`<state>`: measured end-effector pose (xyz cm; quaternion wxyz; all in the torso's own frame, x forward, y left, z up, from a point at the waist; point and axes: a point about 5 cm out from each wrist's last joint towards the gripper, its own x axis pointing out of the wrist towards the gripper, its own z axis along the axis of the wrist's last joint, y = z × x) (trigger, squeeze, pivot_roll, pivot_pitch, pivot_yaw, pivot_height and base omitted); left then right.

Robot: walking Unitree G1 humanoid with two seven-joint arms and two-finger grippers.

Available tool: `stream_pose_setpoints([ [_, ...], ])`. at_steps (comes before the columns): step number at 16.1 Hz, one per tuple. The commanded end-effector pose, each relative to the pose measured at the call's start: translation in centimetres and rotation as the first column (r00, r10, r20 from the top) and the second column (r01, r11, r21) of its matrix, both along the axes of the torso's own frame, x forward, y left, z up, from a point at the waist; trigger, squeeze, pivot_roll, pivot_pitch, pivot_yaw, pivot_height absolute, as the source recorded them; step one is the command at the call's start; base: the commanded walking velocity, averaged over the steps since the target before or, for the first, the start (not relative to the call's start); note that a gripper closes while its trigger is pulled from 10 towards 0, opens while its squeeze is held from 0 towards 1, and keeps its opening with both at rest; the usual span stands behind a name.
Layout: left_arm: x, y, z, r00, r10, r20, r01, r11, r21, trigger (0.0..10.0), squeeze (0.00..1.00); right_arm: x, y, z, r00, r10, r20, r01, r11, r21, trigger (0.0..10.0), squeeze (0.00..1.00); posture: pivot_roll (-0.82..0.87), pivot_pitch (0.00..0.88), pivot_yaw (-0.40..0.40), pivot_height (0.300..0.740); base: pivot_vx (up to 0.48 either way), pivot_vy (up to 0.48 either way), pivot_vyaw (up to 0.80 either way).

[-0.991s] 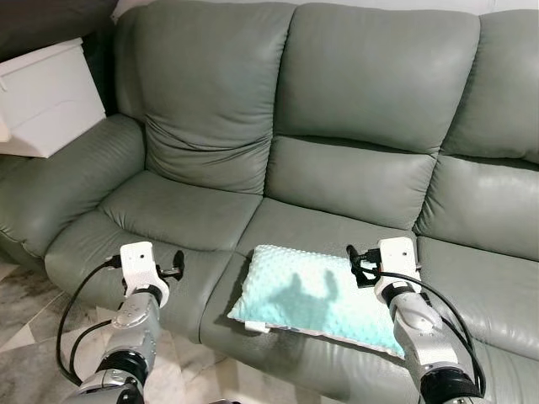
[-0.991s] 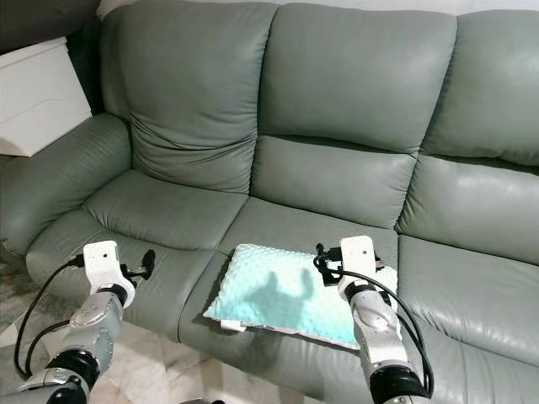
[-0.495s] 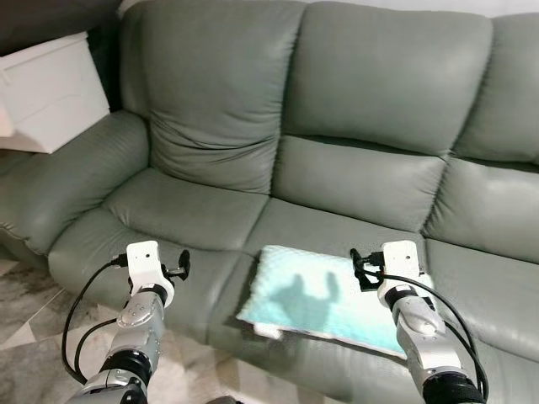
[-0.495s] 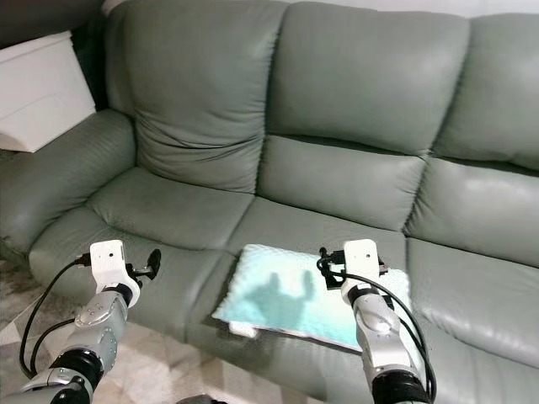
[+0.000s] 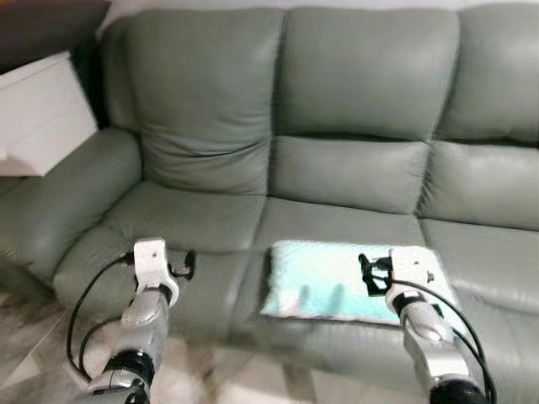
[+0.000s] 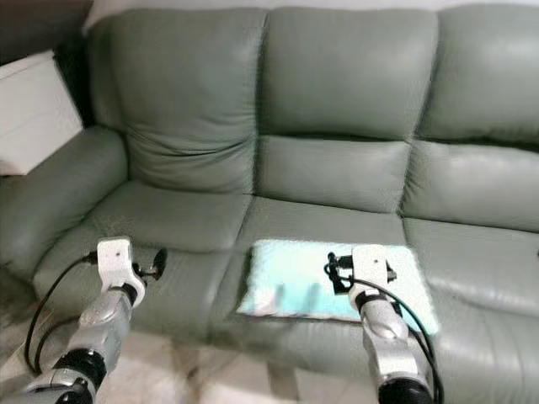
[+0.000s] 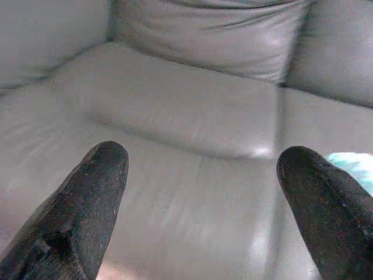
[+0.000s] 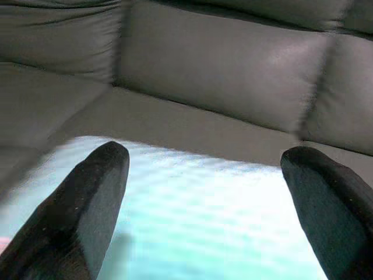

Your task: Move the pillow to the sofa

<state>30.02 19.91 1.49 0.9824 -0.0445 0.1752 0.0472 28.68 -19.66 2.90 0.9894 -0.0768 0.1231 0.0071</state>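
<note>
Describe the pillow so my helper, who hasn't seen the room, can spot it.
Find the grey-green leather sofa. On the front of its middle seat lies the pillow, flat, just ahead of the right gripper. It is the one pale mint, bumpy-textured thing there.

Left gripper [image 7: 201,192] hangs over the sofa [image 7: 175,116] seat, its two black fingers [image 7: 81,210] spread wide apart with bare grey-green leather showing between them, nothing held. Past the fingertips the seat cushion [image 7: 180,111] runs up to the puffy backrest [image 7: 215,35], and a seam divides this cushion from the next one. A small pale turquoise corner of the pillow [image 7: 352,166] lies on that neighbouring cushion, just beside one fingertip and well apart from the other; the view is slightly blurred.
</note>
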Motion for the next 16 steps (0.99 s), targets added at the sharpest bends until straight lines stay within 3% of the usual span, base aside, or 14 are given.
stream_pose_setpoints([
  [1, -0.02, 0.97, 0.31, 1.000, 0.007, 0.009, -0.007, 0.999, 0.039, 10.0, 0.00, 0.62, 1.17, 0.78, 0.999, 0.030, 0.034, -0.031, 0.999, 0.018, 10.0, 0.00, -0.18, 0.000, 0.074, 0.740, 0.000, 0.000, 0.00],
  [8, -0.11, 0.76, 0.46, 0.999, -0.012, 0.030, 0.009, 0.996, 0.084, 10.0, 0.00, 0.26, 1.43, 0.65, 0.998, 0.046, 0.031, -0.047, 0.999, 0.015, 10.0, 0.00, -0.18, 0.000, 0.074, 0.740, 0.000, 0.000, 0.00],
  [16, -0.29, 0.68, 0.30, 1.000, -0.019, 0.025, 0.017, 0.996, 0.091, 10.0, 0.00, 0.13, 1.75, 0.65, 0.997, 0.074, 0.029, -0.074, 0.997, 0.012, 10.0, 0.00, -0.18, 0.000, 0.066, 0.740, 0.000, 0.000, 0.75],
])
